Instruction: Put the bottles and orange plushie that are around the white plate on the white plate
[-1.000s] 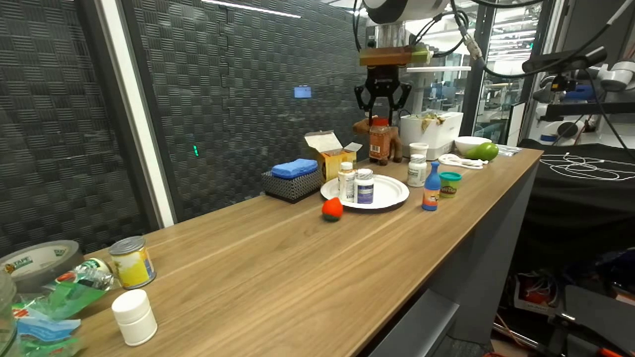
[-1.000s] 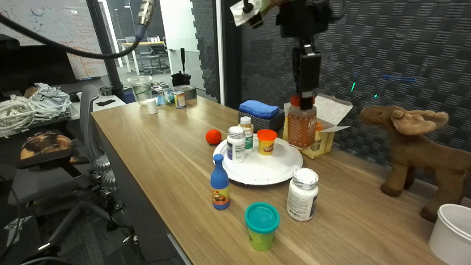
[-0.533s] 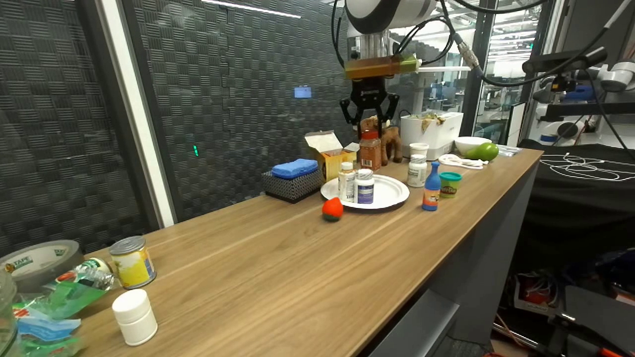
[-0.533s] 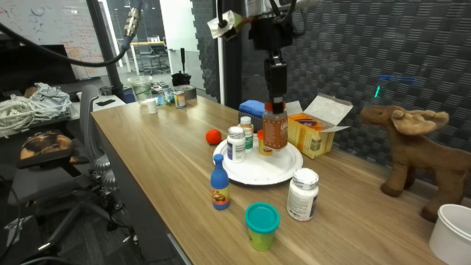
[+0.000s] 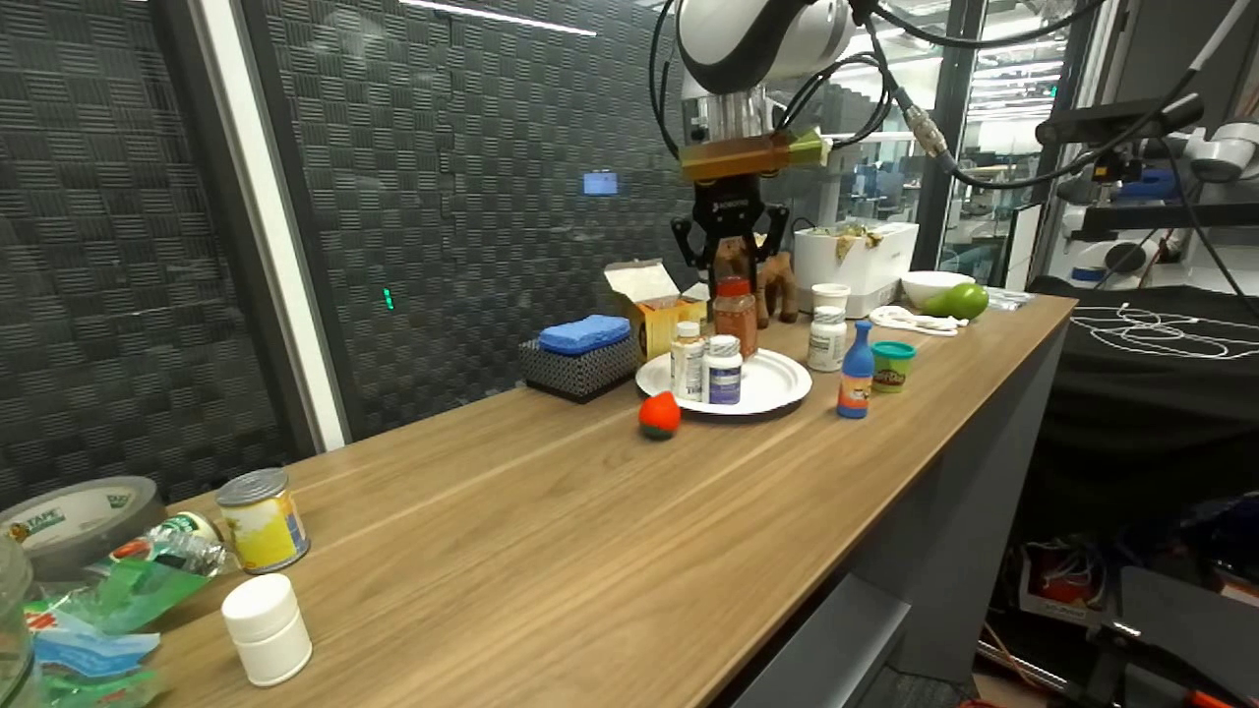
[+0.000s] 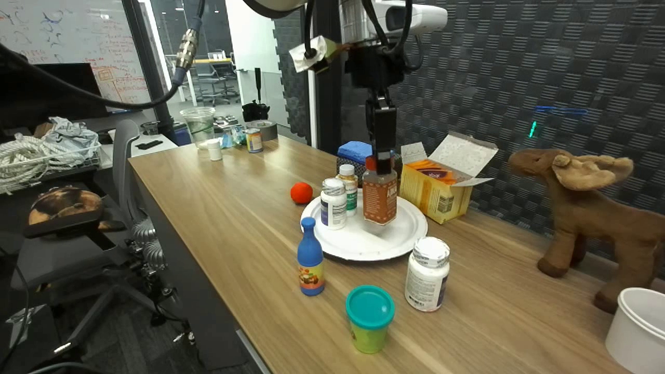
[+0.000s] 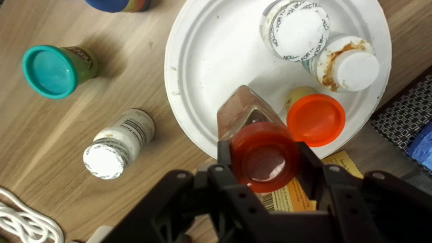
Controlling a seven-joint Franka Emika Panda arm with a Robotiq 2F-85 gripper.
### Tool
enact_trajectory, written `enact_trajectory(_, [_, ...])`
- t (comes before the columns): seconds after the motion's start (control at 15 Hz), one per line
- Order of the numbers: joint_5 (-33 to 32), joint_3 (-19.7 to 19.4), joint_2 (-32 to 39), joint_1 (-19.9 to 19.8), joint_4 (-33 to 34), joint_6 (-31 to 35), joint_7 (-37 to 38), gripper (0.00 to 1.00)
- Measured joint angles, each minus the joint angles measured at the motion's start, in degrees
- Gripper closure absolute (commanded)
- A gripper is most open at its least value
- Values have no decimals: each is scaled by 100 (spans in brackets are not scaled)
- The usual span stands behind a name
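The white plate (image 6: 358, 248) is lying beneath the gripper (image 5: 733, 283), which is grasping the red-capped bottle (image 6: 380, 200) by its cap, over the plate; I cannot tell whether the base is touching. Two white-capped bottles (image 6: 333, 205) are standing on the plate, while another white-capped bottle (image 6: 427, 278) and the blue bottle (image 6: 310, 259) are standing outside it. The orange plushie (image 6: 301, 193) is sitting just beside the plate.

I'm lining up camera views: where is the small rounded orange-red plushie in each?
In an exterior view: orange-red plushie just below centre, lower left of the round white plate.
In an exterior view: plushie just left of centre, upper left of plate.
Wrist view: not visible.
Shared landmark: the plate.
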Motion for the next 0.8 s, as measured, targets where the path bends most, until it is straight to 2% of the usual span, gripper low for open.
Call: enact_trajectory(0.8, [189, 26, 381, -96, 226, 246, -1, 76])
